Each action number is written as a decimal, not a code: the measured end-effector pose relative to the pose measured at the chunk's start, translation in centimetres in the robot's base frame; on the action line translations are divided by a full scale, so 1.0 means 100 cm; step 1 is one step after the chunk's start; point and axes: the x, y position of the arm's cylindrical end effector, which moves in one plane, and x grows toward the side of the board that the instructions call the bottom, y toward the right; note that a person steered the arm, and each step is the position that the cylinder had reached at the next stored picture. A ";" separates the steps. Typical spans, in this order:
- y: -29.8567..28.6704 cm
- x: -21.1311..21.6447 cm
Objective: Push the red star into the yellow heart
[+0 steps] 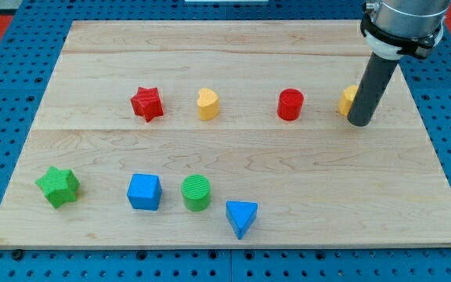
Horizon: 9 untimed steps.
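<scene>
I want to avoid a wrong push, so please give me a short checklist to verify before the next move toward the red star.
1. Red star in view, on the board: ok.
2. Yellow heart just to its right, small gap between them, nothing in it: ok.
3. My tip behind the star, on its left side: not ok; it is far right, beside a yellow block.
4. Tip touching that yellow block: cannot tell.
5. Red cylinder lies on the straight way back: not ok, go around.

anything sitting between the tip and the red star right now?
Yes. In the camera view, the red cylinder and the yellow heart stand in the row between my tip at the view's right and the red star.
</scene>
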 end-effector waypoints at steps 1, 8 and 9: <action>-0.040 0.009; -0.369 -0.033; -0.287 -0.037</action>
